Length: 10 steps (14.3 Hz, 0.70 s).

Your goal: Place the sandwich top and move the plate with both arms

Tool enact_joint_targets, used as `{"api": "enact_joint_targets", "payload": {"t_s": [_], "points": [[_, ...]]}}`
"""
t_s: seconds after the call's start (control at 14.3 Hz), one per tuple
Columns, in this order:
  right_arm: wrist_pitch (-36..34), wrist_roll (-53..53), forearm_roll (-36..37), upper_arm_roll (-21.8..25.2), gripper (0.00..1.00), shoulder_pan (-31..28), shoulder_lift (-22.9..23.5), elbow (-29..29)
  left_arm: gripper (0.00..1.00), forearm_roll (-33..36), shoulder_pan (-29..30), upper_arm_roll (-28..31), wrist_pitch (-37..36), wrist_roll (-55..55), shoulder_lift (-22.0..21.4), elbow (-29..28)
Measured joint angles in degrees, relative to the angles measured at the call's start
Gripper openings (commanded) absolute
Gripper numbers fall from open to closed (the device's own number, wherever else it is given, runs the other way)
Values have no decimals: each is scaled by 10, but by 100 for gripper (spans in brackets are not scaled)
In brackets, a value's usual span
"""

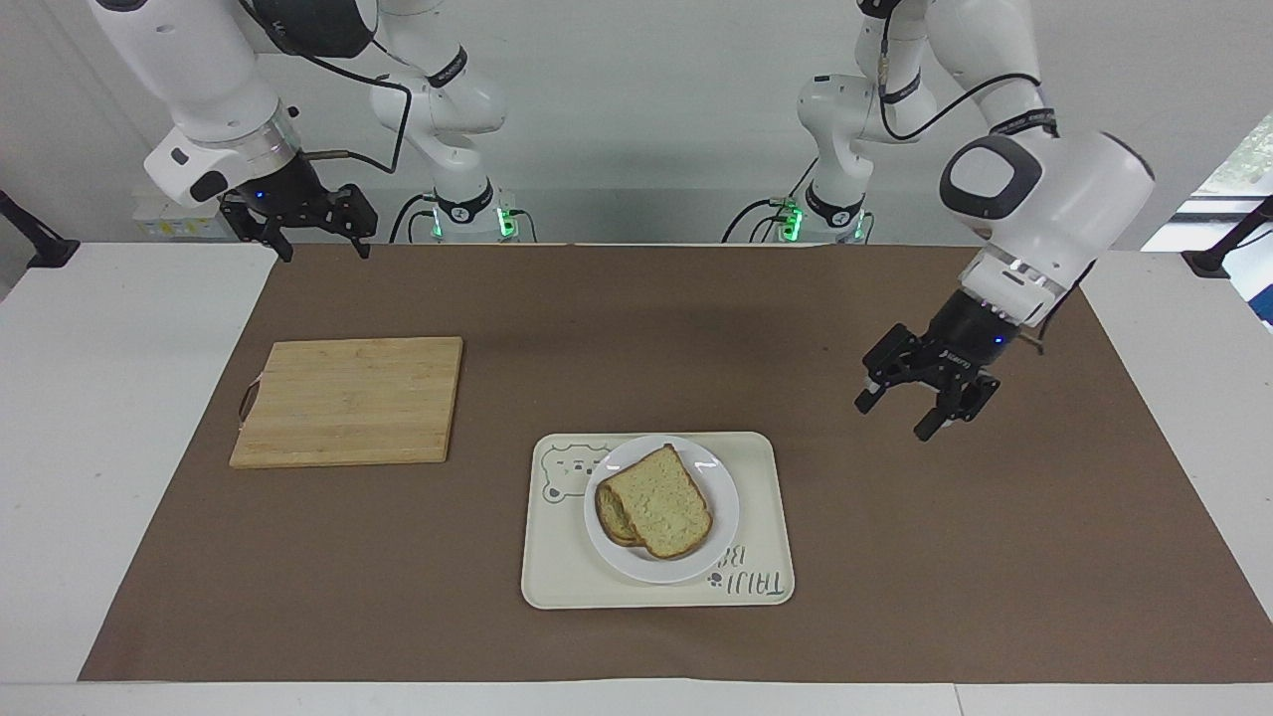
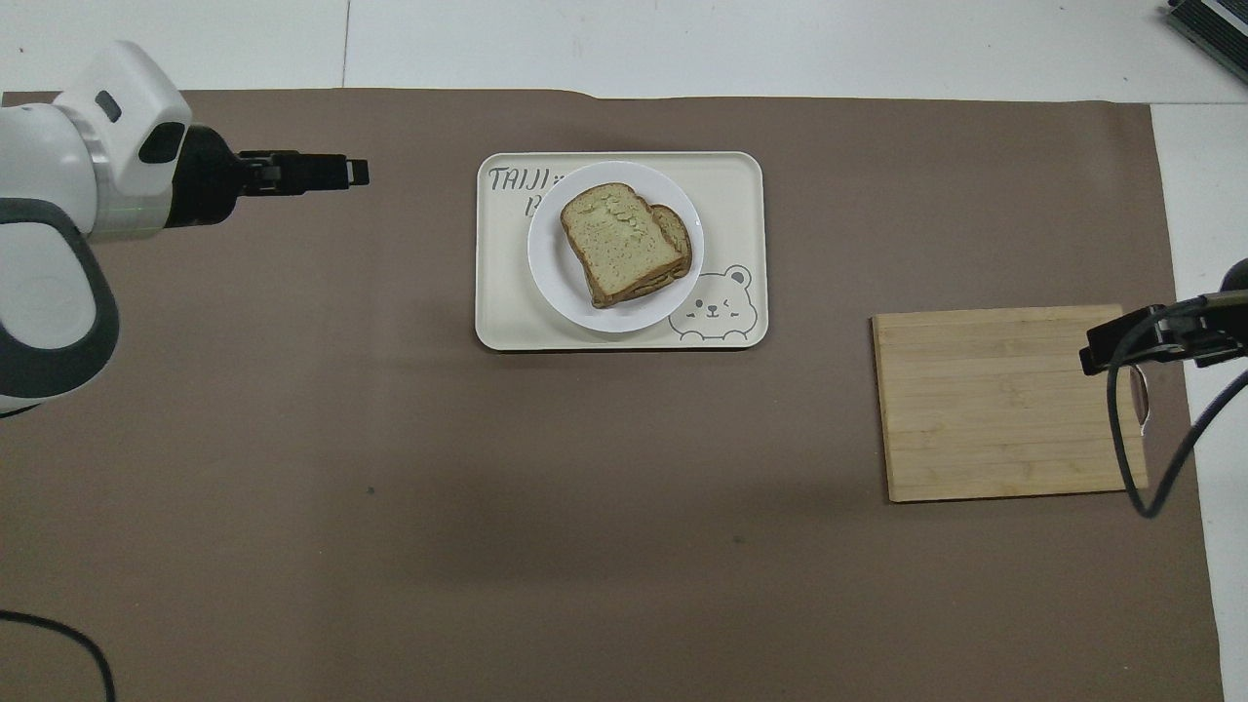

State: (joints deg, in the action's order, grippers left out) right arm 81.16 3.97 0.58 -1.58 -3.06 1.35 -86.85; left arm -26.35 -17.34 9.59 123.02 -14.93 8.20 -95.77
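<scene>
While sandwich top [image 1: 660, 500] already sat on stack on plate [image 1: 718, 532], plate was already on tray; left gripper [image 1: 926, 394] over mat and right gripper [image 1: 316, 235] hung empty, jaws apart.

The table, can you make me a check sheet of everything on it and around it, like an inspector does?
Surface: white table under a brown mat.
Job's things: sandwich top lies on a second slice, on the plate; the plate sits on a cream bear tray.
Clutter: wooden cutting board, toward the right arm's end.
Hands: left hand open, empty, raised over bare mat beside the tray; right hand open, empty, waiting over the mat's edge by its base.
Cables: black cable hangs along the right arm; another along the left.
Surroundings: green-lit bases of the two arms, plain wall.
</scene>
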Motion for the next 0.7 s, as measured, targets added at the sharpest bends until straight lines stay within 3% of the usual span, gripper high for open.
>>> {"api": "enact_joint_targets", "payload": {"t_s": [0.21,0.7], "points": [[0,0,0,0,100,0,0,0,100,173,0,14,-152,17,-19,66],[0,0,0,0,100,0,0,0,100,208,1,60,-291,15,-35,132]]}}
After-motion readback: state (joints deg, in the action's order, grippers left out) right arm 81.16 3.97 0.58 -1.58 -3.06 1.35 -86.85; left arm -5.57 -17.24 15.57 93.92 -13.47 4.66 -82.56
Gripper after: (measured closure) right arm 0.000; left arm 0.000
